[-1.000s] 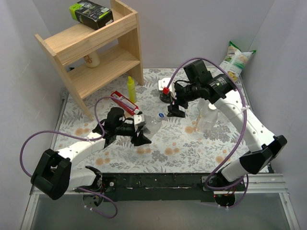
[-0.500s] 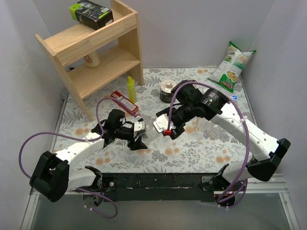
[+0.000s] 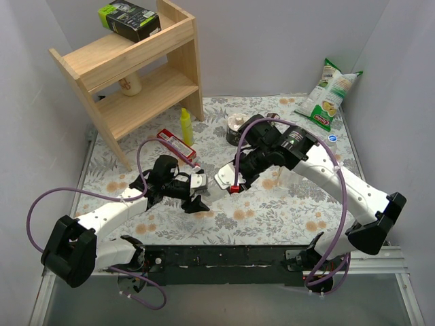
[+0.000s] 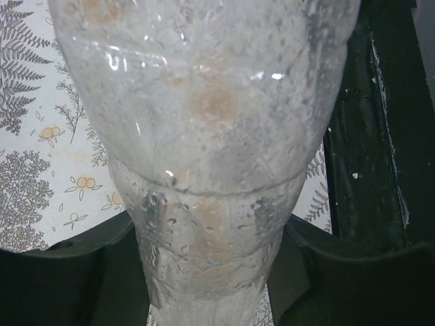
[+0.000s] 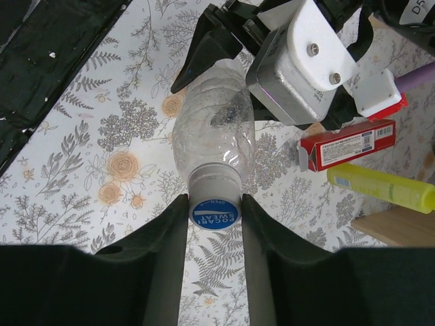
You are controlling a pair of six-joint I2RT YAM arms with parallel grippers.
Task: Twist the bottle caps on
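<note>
Two hands work a small clear plastic bottle [image 5: 213, 129] above the table [image 3: 285, 207], neck toward two o'clock. The left hand [image 3: 196, 191] clamps its body. The right hand [image 5: 215, 202] has just swung in, narrowing onto the round blue screw cap [image 5: 215, 213]; twisting looks next.

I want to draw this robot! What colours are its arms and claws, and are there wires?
The left arm and right arm are white with chunky black joints. A purple cable loops along each. The left claw and right claw have black fingers, a white block and a small red piece.
</note>
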